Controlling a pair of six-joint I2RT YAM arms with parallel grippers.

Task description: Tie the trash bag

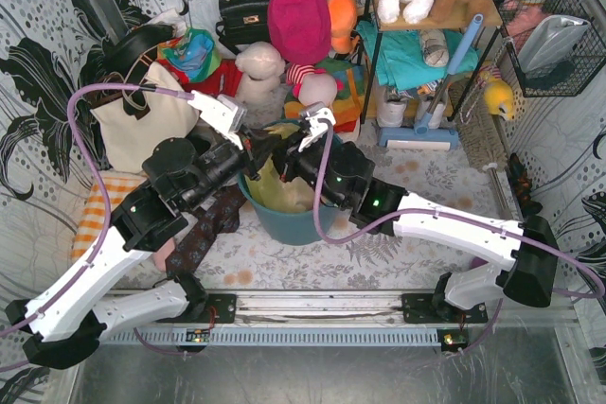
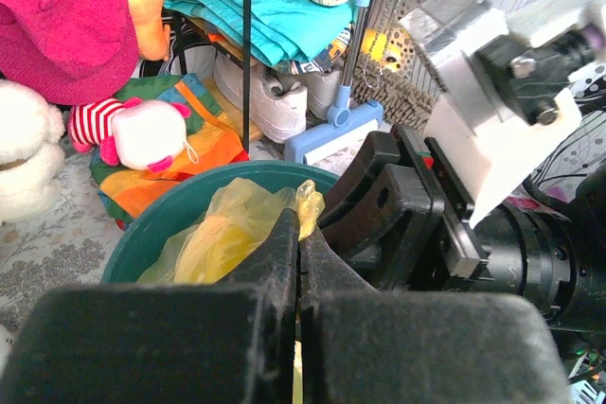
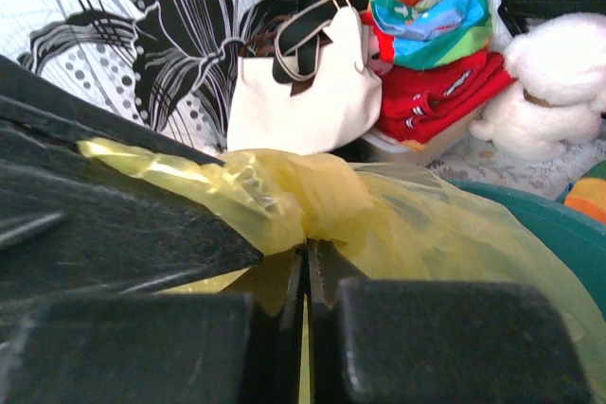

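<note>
Your left gripper (image 2: 299, 229) and right gripper (image 3: 305, 257) both clamp the trash bag (image 3: 379, 205).
They pinch yellow plastic nearly tip to tip, the bag sitting in the bin (image 2: 166, 207) beneath them. A knot seems half-formed; next, open the left gripper to let go of the bag.

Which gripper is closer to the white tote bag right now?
Left. The left gripper is at the rim of the bin on the side of the tote bag; the right gripper is just beyond it, nearly tip to tip. Both pinch the trash bag.
</note>
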